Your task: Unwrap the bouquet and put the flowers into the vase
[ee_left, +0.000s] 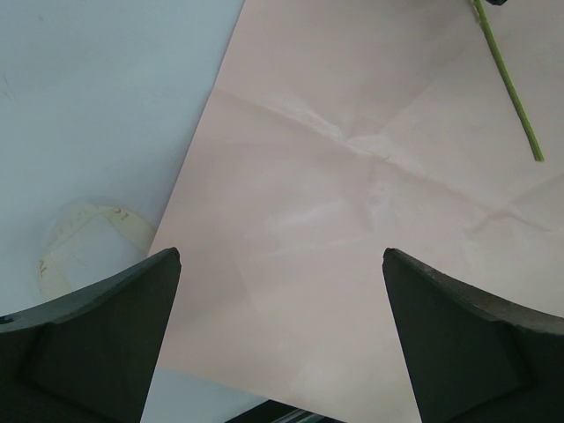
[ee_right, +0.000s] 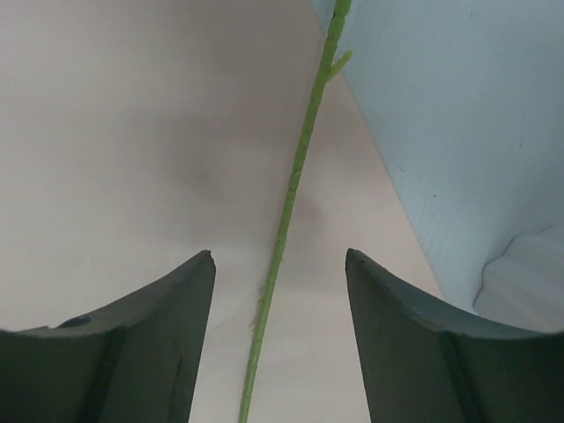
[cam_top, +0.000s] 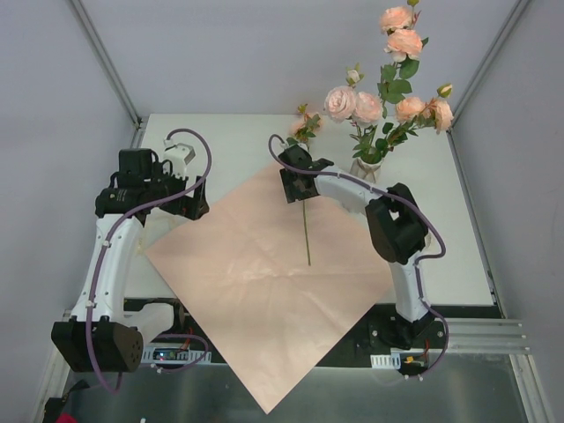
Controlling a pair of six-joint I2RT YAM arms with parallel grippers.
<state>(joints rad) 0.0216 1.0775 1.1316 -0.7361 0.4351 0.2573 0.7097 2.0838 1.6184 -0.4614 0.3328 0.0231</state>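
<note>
The white table (cam_top: 441, 229) carries a salmon-pink paper sheet (cam_top: 256, 282), opened flat, creased in a cross and set corner-on. The sheet lies beneath both grippers. Its left edge runs under the left gripper (ee_left: 282, 256), and its near corner hangs past the table's near edge. A single rose stem (cam_top: 307, 233) lies on the sheet directly below the right gripper (ee_right: 280, 254). Its leafy bud end rests on bare table beyond that gripper. Beyond and to the right of the same gripper stands the vase (cam_top: 366, 169), holding roses (cam_top: 366, 107). Left of the left gripper, on bare table, is a rough ring of pale, flat tape (ee_left: 88, 242).
</note>
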